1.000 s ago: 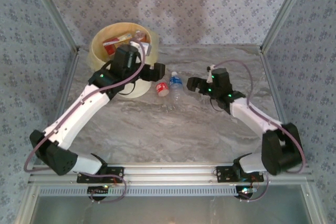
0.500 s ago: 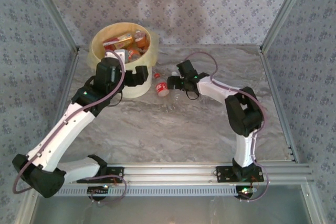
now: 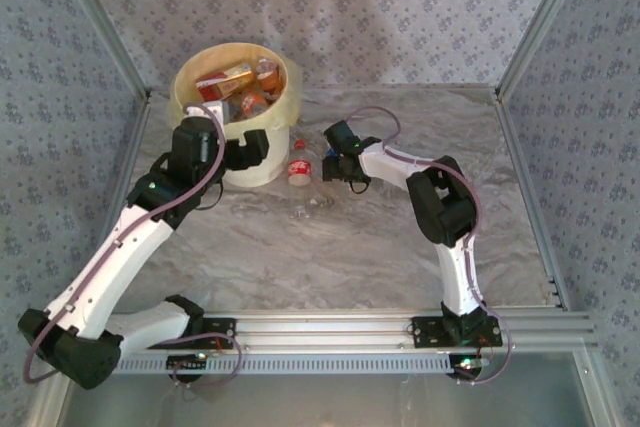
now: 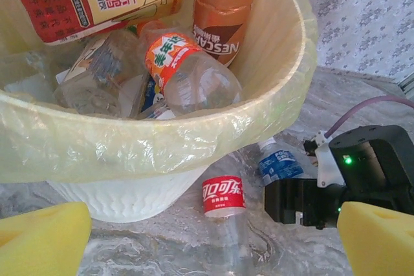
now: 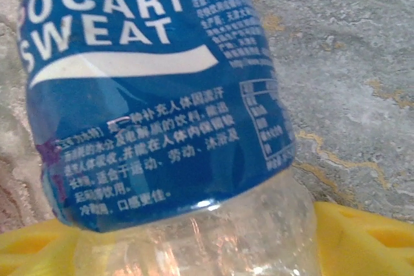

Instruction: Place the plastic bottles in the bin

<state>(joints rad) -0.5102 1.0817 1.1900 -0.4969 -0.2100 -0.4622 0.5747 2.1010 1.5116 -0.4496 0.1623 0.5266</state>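
Observation:
The bin (image 3: 182, 85), cream-yellow and bag-lined, holds several plastic bottles, among them an orange-labelled one (image 4: 171, 56) and a brown-labelled one (image 4: 223, 6). A red-labelled bottle (image 3: 298, 171) (image 4: 223, 196) lies on the table beside the bin. Just right of it lies a blue-labelled bottle (image 4: 279, 163) (image 5: 149, 108). My right gripper (image 3: 335, 155) (image 5: 194, 250) has its yellow pads (image 5: 362, 237) closing on both sides of the clear body below the blue label. My left gripper (image 3: 246, 147) (image 4: 213, 244) hangs open at the bin's near side, pads (image 4: 42, 240) wide apart, nothing between them.
The marble-patterned table (image 3: 330, 257) is walled by patterned panels with metal posts at the left (image 3: 105, 37) and right (image 3: 540, 27). A rail (image 3: 330, 332) runs along the near edge. The right arm's elbow (image 3: 440, 202) rises over the centre-right of the table.
My right gripper has swung left to the blue-labelled bottle and is closing round it. The left gripper has moved left. The red-labelled bottle has shifted slightly left.

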